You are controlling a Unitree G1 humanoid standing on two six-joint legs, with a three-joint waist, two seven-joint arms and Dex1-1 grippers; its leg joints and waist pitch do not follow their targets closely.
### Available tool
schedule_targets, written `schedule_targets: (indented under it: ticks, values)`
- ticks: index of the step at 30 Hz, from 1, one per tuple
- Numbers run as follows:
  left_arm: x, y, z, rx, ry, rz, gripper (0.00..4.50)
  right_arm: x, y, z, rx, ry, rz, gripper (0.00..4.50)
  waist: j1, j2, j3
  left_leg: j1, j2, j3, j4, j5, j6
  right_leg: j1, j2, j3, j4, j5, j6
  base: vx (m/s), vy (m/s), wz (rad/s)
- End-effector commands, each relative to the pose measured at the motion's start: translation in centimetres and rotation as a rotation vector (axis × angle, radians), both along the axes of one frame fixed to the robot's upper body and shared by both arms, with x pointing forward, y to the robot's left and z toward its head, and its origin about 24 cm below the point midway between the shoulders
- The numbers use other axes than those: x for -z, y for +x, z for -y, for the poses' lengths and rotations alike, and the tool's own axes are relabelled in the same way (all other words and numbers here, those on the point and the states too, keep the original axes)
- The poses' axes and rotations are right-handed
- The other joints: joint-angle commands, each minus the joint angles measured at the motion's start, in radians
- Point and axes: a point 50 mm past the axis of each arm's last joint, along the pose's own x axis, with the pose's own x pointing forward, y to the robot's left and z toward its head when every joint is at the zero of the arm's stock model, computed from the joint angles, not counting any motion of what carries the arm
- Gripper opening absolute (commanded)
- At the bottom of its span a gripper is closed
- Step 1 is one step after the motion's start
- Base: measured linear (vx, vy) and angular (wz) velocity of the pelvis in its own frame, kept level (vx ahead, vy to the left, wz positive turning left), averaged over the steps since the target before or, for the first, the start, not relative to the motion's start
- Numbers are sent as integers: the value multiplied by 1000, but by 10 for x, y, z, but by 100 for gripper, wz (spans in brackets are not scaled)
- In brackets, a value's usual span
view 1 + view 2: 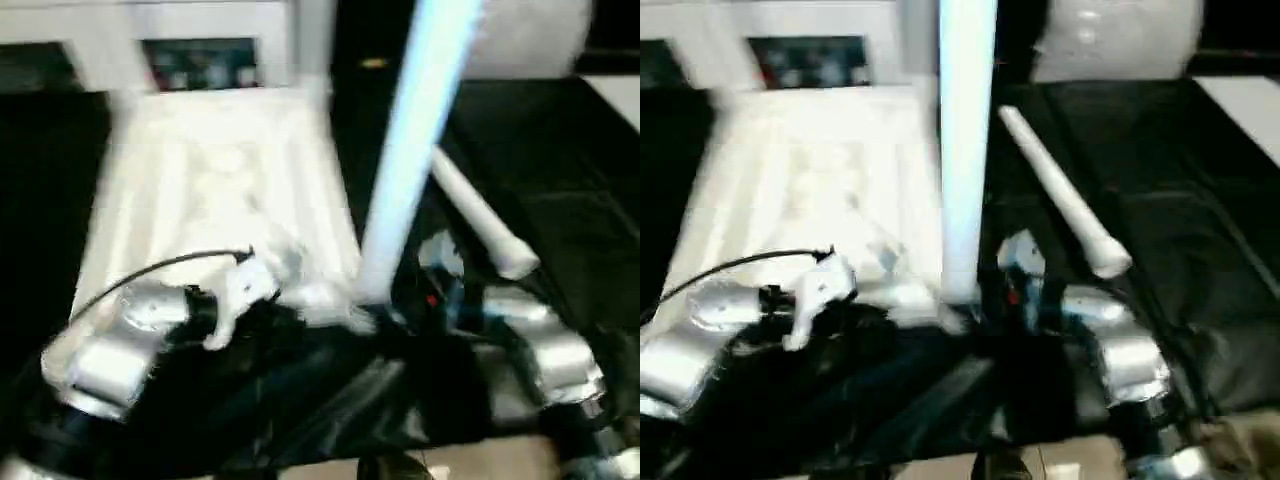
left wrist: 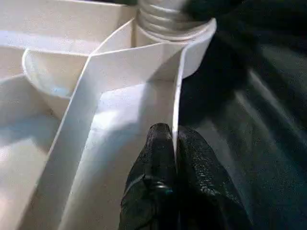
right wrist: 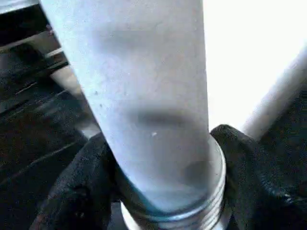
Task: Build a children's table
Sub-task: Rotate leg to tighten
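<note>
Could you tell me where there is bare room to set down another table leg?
The black cover is bare right of the loose white tube leg, out to the table edge. It is crowded at the white ribbed tabletop's near corner, where the left claw pinches a rib and the right claw grips the upright white leg.

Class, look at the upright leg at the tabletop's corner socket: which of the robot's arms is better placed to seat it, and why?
The right. The right gripper already grips the upright leg near its threaded end, over the corner socket. The left gripper is pinching a tabletop rib, steadying it.
</note>
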Motion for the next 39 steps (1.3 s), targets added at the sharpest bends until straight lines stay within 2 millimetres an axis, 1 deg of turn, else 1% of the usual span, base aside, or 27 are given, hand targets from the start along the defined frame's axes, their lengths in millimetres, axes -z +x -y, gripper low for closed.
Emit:
schedule_targets:
  ticks: [1,3,4,5,6,7,8,10,11,13,14,17,18,19,22,23,24,26,27,29,31,33,35,36,37,38,39]
  values:
    - [-11,-7,33,-8,-102,50,0,3,-8,-41,-15,34,-42,272,7,-6,-49,18,62,-40,-81,-193,25,41,-90,49,-79,-218,-223,0,0,0]
    - [-12,-9,43,-87,-113,54,0,3,-7,-54,88,50,-60,272,-1,-7,-50,23,59,-35,-77,-183,34,35,-86,52,-85,-207,-212,0,0,0]
    - [-12,-9,45,-105,-115,52,0,3,-7,-56,105,51,-64,272,-1,-9,-51,23,58,-34,-77,-174,37,36,-86,52,-86,-199,-209,0,0,0]
    - [-13,-8,49,-150,-120,61,0,2,-7,-61,148,50,-70,272,1,-12,-54,24,56,-33,-75,-145,50,38,-84,51,-84,-163,-203,0,0,0]
    - [-13,-7,52,-183,-123,68,0,2,-7,-64,180,49,-75,272,0,-9,-55,24,57,-31,-73,-106,60,38,-79,51,-79,-96,-208,0,0,0]
    - [-15,-5,60,-243,-136,82,0,2,-7,-69,242,27,-76,272,-1,-9,-56,23,57,-31,-73,-91,67,38,-78,51,-77,-70,-211,0,0,0]
    - [-15,-4,62,-253,-137,85,0,2,-7,-70,252,24,-78,272,-1,-10,-57,23,57,-30,-71,-68,74,40,-76,50,-72,-26,-215,0,0,0]
    - [-16,-4,68,-282,-141,95,0,1,-7,-74,293,0,-74,272,1,-9,-60,22,54,-30,-69,-53,89,45,-76,50,-69,23,-219,0,0,0]
    - [-16,-4,70,-288,-139,96,0,1,-7,-75,307,-14,-58,272,4,-5,-60,23,55,-30,-68,-50,94,44,-76,49,-68,43,-216,0,0,0]
    - [-17,-4,72,-292,-134,99,0,-1,-5,-72,330,4,-44,272,7,-1,-61,24,55,-30,-67,-59,94,45,-76,49,-68,50,-215,0,0,0]
    - [-18,-3,71,-303,-129,111,0,-3,-5,-70,327,20,-34,328,9,-1,-60,25,56,-30,-68,-71,90,45,-75,48,-70,45,-213,0,0,0]
    - [-18,-2,66,-297,-119,113,0,-6,-4,-65,321,35,-18,348,10,-1,-61,25,56,-30,-68,-86,80,46,-76,49,-69,33,-209,0,0,0]
    - [-18,-1,64,-294,-116,113,0,-6,-4,-64,320,42,-17,379,10,-1,-61,26,56,-31,-68,-86,78,47,-75,48,-69,35,-208,0,0,0]
    - [-18,-1,62,-285,-110,110,0,-7,-3,-60,320,54,-17,379,10,0,-61,25,56,-31,-68,-84,78,48,-76,48,-68,41,-209,0,0,0]
    - [-17,1,51,-244,-94,107,0,-10,-4,-50,249,43,35,398,12,-1,-64,24,53,-31,-64,-72,88,51,-76,47,-65,75,-212,0,0,0]
    - [-16,0,49,-230,-88,106,0,-11,-4,-47,233,35,47,425,12,-2,-65,23,54,-31,-62,-59,96,52,-76,48,-60,101,-216,0,0,0]
    - [-16,0,46,-218,-81,106,0,-11,-4,-45,221,28,57,434,13,-2,-66,22,53,-31,-61,-51,101,53,-76,48,-60,114,-218,0,0,0]
    - [-15,0,39,-170,-60,106,0,-13,-4,-36,181,16,82,438,16,-2,-66,22,52,-31,-59,-44,117,53,-77,45,-58,124,-226,0,0,0]
    - [-13,-3,30,-97,-34,100,0,-15,-2,-23,143,-8,116,445,16,-3,-66,22,51,-31,-58,-53,121,53,-76,45,-59,105,-226,0,0,0]
    - [-13,-4,27,-63,-25,97,0,-16,-2,-18,126,-18,127,445,17,-2,-66,24,53,-33,-58,-61,121,54,-77,44,-60,86,-226,0,0,0]
    - [-11,-8,17,40,8,86,0,-20,1,-3,59,-66,170,445,17,0,-65,25,55,-30,-57,-61,120,50,-75,44,-57,84,-235,0,0,0]
    - [-9,-10,7,126,35,70,0,-24,1,9,-51,-108,206,445,23,3,-64,33,57,-29,-57,-97,117,45,-76,45,-61,38,-241,0,0,0]
    - [-9,-10,5,143,34,64,0,-26,1,12,-86,-109,207,445,30,5,-61,34,59,-28,-58,-105,113,43,-75,46,-62,21,-242,0,0,0]
    - [-10,-10,3,180,19,52,0,-29,-2,16,-164,-114,207,445,37,5,-64,37,60,-28,-58,-107,109,41,-74,45,-60,21,-248,0,0,0]
    - [-10,-10,1,213,15,41,0,-29,-5,20,-240,-150,212,445,37,3,-63,34,61,-28,-59,-106,110,43,-75,45,-59,22,-249,0,0,0]
    - [-10,-11,-2,247,17,32,0,-29,-6,23,-297,-183,215,445,42,4,-64,36,61,-30,-58,-107,111,44,-76,44,-59,20,-249,0,0,0]
    - [-9,-10,-2,253,17,30,0,-29,-6,24,-306,-188,215,445,43,4,-64,34,61,-29,-57,-101,111,43,-77,45,-56,31,-253,0,0,0]
